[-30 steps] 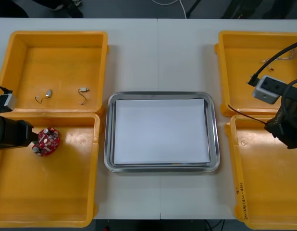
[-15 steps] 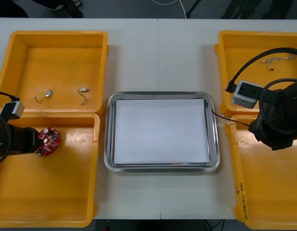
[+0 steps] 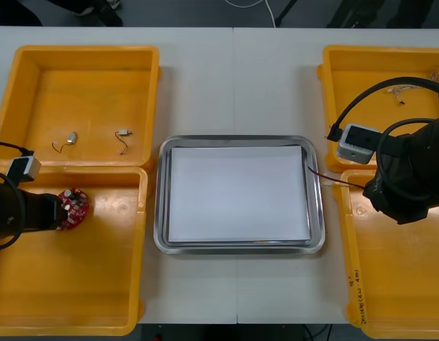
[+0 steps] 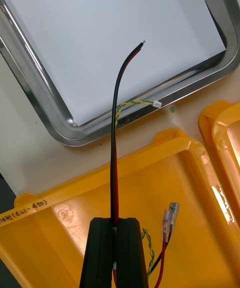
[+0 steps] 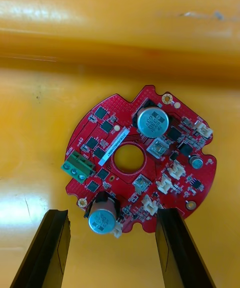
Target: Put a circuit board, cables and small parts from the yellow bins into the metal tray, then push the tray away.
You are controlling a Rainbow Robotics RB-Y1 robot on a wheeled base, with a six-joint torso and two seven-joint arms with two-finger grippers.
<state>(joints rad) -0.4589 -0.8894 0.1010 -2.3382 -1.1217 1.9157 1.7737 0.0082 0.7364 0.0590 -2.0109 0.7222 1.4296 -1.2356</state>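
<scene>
Over the near left yellow bin [image 3: 139, 249], left gripper [image 5: 111, 215] low above the round red circuit board [image 5: 140, 163]. Black fingers [image 5: 47, 248] spread, one either side of the board's nearer edge, not closed on it. Board flat on the bin floor near the bin's far wall, with open floor around the rest of it. Beyond that wall, the far left bin [image 3: 84, 51] with two small metal parts [image 3: 70, 138], apart from each other, each with a thin wire tail.

On the other side, right gripper [image 4: 116, 225] above the near right bin [image 3: 347, 249], close to its rim nearest the tray, fingers pinching a red and black cable [image 4: 115, 118]. Cable out from the fingers across the bin rim and the rim of the metal tray [image 3: 163, 199], free end over the white inside by the tray's right edge; touching it or not, cannot tell. Beside it, a yellow and green twisted strand [image 4: 131, 106] with a white plug near the tray rim. Two more leads [image 4: 169, 218] hanging by the fingers over the bin floor. Thin cables [image 3: 411, 89] in the far right bin [image 3: 327, 106]. Bare table [image 3: 234, 85] in narrow strips between tray and bins, wider beyond the tray's far edge.
</scene>
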